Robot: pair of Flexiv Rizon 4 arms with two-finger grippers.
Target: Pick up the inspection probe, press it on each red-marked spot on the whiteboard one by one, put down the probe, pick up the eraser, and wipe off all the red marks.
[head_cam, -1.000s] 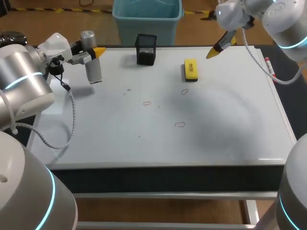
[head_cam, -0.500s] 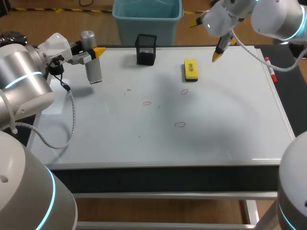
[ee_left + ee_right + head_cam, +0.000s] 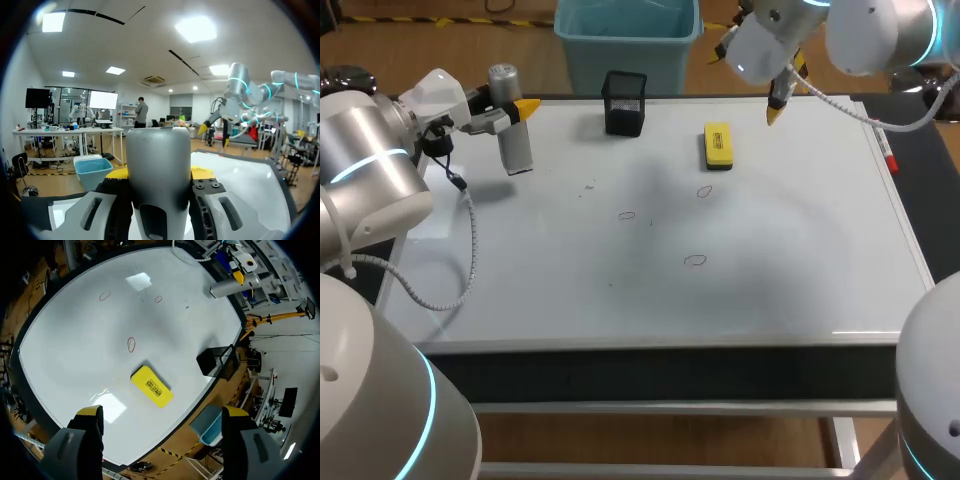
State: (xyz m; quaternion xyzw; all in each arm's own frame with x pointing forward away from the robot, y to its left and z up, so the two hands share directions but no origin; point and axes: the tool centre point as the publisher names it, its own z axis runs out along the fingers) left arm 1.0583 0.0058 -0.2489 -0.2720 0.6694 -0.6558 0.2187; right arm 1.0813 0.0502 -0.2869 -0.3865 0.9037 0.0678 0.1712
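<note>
The inspection probe [image 3: 510, 125], a grey cylinder, stands upright over the whiteboard's [image 3: 800, 260] far left part, and my left gripper [image 3: 516, 110] is shut on it. In the left wrist view the probe [image 3: 159, 165] fills the gap between the fingers of the left gripper [image 3: 159, 176]. The yellow eraser [image 3: 717, 145] lies flat near the far edge. My right gripper [image 3: 750, 80] hangs open and empty above the far edge, just right of the eraser [image 3: 152, 386], which lies ahead of the right gripper [image 3: 162, 412]. Three small red marks [image 3: 626, 215] [image 3: 705, 191] [image 3: 695, 260] dot the board's middle.
A black mesh holder [image 3: 624, 102] stands at the far edge between the probe and the eraser, and shows again as the holder [image 3: 217, 361] beyond the eraser. A red marker pen [image 3: 883, 143] lies along the board's right edge.
My right arm has kept its open gripper in nearly the same place near the eraser while turning its fingers downward. The left arm and probe have not moved.
</note>
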